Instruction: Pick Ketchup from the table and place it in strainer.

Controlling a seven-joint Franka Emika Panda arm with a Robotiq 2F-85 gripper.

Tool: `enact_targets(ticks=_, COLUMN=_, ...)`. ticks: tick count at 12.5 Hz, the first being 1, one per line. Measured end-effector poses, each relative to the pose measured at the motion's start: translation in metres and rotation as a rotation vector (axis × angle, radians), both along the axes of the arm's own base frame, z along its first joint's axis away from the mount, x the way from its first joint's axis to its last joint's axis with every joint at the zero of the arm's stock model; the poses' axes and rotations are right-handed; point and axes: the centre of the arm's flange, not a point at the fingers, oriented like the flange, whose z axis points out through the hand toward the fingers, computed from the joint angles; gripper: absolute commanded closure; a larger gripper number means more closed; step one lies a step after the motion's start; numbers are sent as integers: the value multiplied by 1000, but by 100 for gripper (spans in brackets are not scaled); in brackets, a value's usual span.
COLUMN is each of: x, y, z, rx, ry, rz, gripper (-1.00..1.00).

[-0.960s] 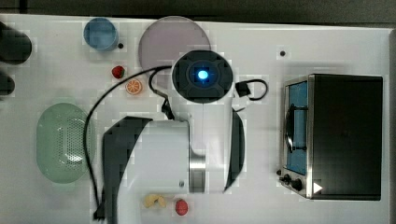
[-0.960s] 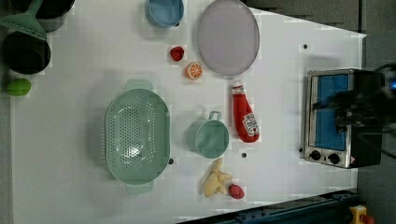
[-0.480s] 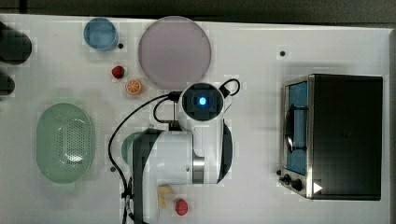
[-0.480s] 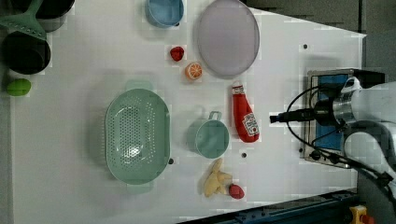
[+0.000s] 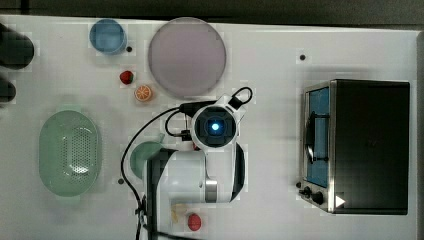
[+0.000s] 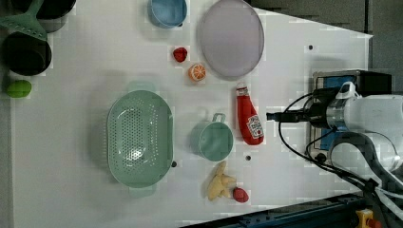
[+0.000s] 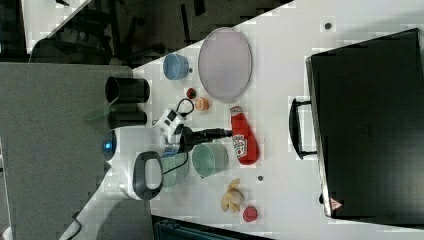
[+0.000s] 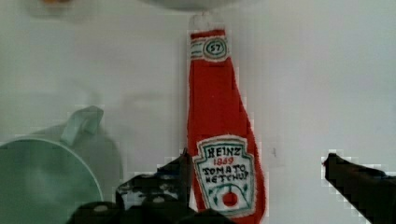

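I have the tool [image 8: 257, 186] spread wide and empty, fingers straddling the small red ketchup bottle with its white cap and label [image 6: 249, 119], which lies flat on the white worktop [image 6: 85, 47] beside the round teal cup [image 6: 215, 140]. Nothing is lifted yet. The grasp, lift and carry to the large pale green perforated oval strainer [image 6: 139, 137] all remain.

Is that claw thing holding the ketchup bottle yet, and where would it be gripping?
Nothing is held. The open gripper hovers over the ketchup, which lies flat on the table.
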Motion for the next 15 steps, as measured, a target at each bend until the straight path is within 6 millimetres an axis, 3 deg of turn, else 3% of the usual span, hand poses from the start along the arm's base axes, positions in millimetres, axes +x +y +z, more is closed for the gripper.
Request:
enact_targets(ticks=5, x=-14, y=6, z=-95, rx=26, ry=128, rz=8, gripper=-100)
enact_targets(ticks=7, x=-21, y=2, z=-118, rx=27, ry=127, rz=2, gripper=-100)
enact_targets(ticks=9, x=-22, y=-1, z=-129, rx=31, ry=113, rz=3, gripper=-92)
enact_targets(ticks=12, x=-23, y=3, z=-132, rx=37, ry=117, rz=13, gripper=-24)
enact_targets(ticks=15, x=-18, y=6, z=-120, rx=31, ry=94, rz=24, gripper=-24)
